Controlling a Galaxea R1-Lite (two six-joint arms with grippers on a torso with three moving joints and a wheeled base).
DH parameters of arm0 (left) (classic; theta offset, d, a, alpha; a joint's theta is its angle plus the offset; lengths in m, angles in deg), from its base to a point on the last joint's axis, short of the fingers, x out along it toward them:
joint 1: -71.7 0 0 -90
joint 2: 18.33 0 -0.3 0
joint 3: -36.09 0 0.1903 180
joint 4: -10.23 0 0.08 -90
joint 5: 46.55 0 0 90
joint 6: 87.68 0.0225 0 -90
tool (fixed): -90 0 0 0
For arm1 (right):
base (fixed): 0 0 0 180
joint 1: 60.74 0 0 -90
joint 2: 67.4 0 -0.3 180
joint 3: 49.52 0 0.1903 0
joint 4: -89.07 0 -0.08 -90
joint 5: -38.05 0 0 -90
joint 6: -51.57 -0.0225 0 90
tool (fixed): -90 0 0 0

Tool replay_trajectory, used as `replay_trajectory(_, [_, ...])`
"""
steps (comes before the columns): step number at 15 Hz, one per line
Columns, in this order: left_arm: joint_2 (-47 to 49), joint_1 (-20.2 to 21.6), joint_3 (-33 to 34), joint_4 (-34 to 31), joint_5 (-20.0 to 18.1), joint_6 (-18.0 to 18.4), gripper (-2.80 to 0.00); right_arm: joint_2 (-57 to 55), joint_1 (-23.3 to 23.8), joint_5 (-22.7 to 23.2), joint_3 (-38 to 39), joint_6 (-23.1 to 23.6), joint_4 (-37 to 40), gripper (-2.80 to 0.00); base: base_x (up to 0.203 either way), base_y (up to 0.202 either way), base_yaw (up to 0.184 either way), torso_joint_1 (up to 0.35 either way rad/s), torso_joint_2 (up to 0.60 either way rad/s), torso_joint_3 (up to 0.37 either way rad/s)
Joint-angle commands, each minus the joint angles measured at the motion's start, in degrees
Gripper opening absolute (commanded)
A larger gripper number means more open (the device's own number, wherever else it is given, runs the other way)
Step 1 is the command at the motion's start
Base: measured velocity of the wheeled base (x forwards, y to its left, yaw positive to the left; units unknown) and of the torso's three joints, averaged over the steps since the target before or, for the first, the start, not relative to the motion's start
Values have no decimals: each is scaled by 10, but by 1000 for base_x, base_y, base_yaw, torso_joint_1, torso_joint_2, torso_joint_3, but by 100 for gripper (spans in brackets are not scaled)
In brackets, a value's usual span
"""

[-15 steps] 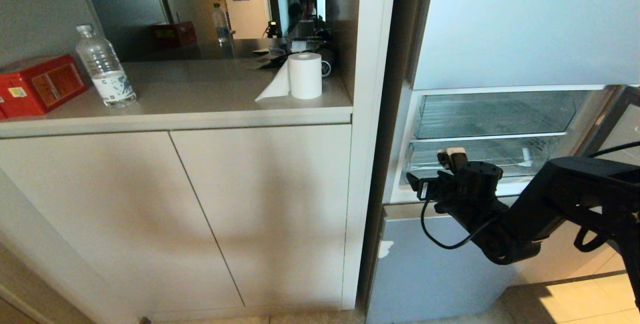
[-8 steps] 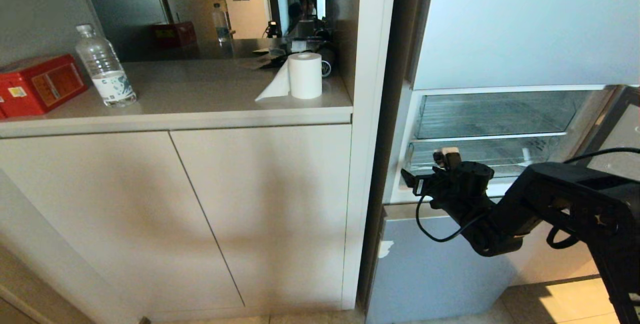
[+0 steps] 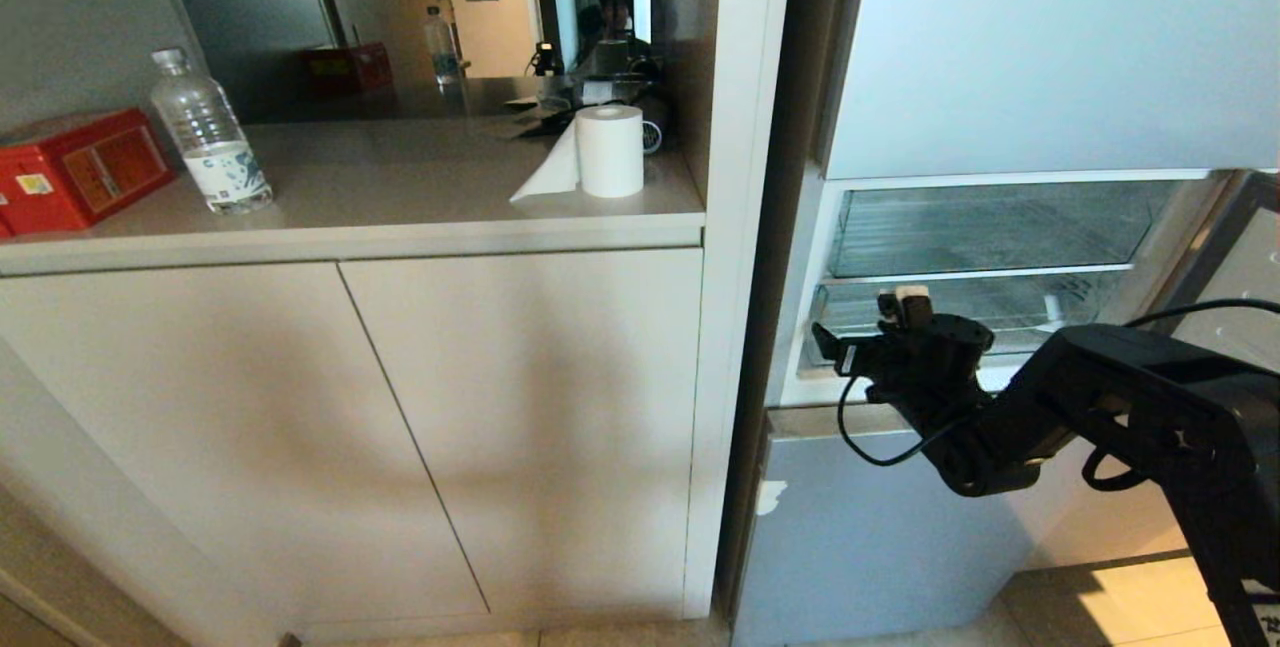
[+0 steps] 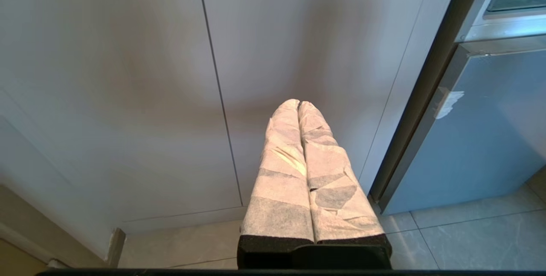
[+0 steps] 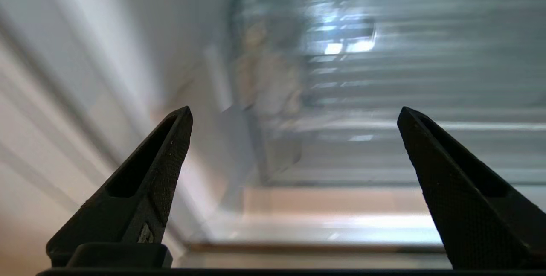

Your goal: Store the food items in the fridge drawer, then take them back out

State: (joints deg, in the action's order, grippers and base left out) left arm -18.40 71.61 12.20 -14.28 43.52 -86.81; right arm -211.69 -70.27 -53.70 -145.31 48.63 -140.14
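While the left gripper hangs parked by the cupboard, jaws pressed together and empty, the right gripper faces the clear fridge drawer straight ahead, jaws spread wide, holding nothing; no fruit is visible.

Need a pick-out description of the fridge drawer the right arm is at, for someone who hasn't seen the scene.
Start at the silver-blue fridge to the right of the beige counter cabinet; its middle compartment stands open. Inside, under a glass shelf, sits the fridge drawer, directly behind the open right gripper. It is the lower, clear-plastic bin with a curved front lip, unlike the flat shelf above and the matte door panel below.
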Motion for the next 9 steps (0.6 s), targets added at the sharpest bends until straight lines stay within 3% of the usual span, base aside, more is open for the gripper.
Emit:
replay_trajectory(1, [1, 0, 0, 0, 0, 0, -280, -6, -1, 0, -13, -1, 0, 0, 0, 0, 0, 0, 0, 0])
replay_trajectory(9, [1, 0, 0, 0, 0, 0, -280, -30, -1, -16, -70, -1, 22, 0, 0, 0, 0, 0, 0, 0])
